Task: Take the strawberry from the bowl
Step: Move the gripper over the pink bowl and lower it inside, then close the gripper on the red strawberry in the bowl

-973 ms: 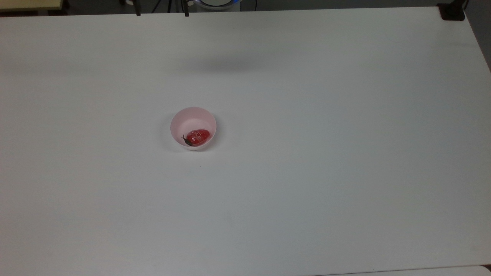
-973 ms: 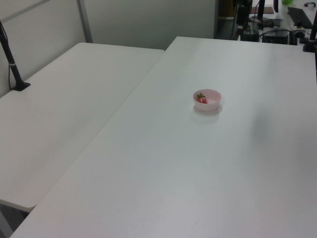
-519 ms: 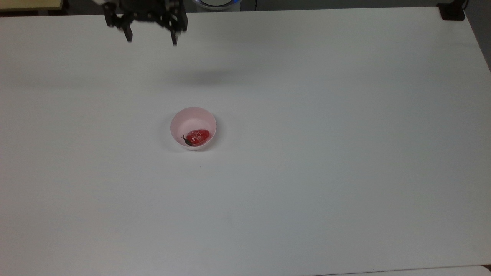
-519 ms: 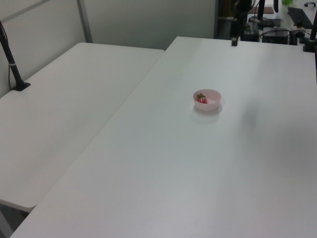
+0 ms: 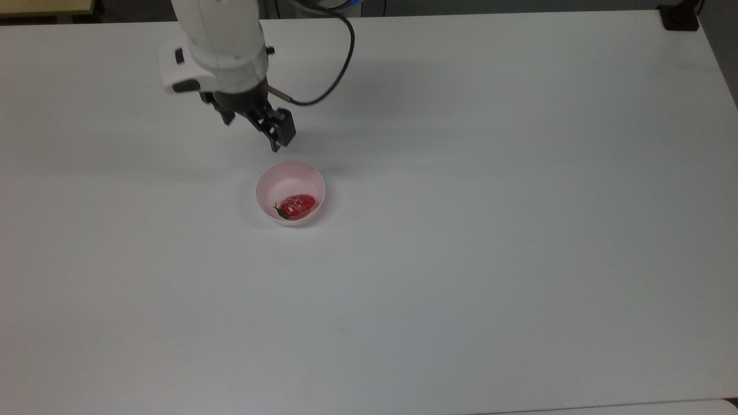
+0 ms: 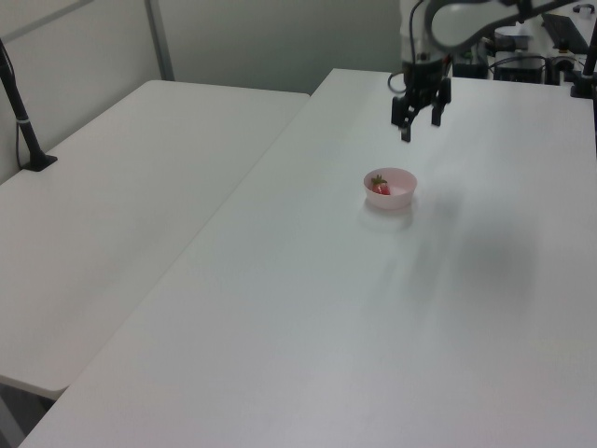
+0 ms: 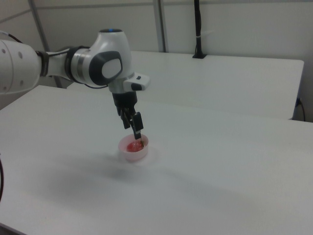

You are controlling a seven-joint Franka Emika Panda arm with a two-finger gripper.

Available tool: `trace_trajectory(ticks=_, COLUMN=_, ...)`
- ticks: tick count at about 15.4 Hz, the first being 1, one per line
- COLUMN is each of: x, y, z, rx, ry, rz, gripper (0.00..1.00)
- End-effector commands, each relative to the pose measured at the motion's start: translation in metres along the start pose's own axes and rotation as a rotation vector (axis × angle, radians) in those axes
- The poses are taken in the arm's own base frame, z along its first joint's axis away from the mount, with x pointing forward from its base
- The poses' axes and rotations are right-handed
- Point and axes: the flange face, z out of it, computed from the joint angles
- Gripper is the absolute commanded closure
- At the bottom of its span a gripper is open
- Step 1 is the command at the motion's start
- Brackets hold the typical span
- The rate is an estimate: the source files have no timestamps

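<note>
A small pale pink bowl [image 5: 282,176] [image 6: 402,196] [image 7: 135,155] stands on the white table [image 5: 490,230]. The red strawberry [image 5: 298,205] [image 6: 381,187] [image 7: 132,146] lies inside it, its green stem end toward the top view's left. My gripper [image 5: 252,134] [image 6: 419,128] [image 7: 136,133] hangs above the table just beyond the bowl's far rim, toward the top view's upper left. It is open, with nothing between its black fingers [image 5: 278,134]. It touches neither the bowl nor the strawberry.
A black cable [image 5: 340,63] loops from the arm's white wrist [image 5: 216,52]. A second white table [image 6: 121,187] adjoins on the left view's left, with a black post [image 6: 23,121] on it. A black clamp [image 5: 680,17] sits at the top view's upper right corner.
The arm has come down and forward from the top view's upper edge to just beside the bowl, and the gripper has turned. The bowl and strawberry have not moved.
</note>
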Motion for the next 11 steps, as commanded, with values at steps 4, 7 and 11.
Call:
trace_trajectory(ticks=4, x=0.006, y=-0.059, z=0.063, rx=0.009, ry=0.029, rz=-0.043, gripper=0.31)
trace_trajectory(ticks=7, x=0.005, y=-0.068, z=0.075, rx=0.017, ry=0.031, rz=-0.055, gripper=0.29)
trace_trajectory(ticks=11, x=0.009, y=-0.07, z=0.087, rx=0.026, ry=0.044, rz=-0.054, gripper=0.3)
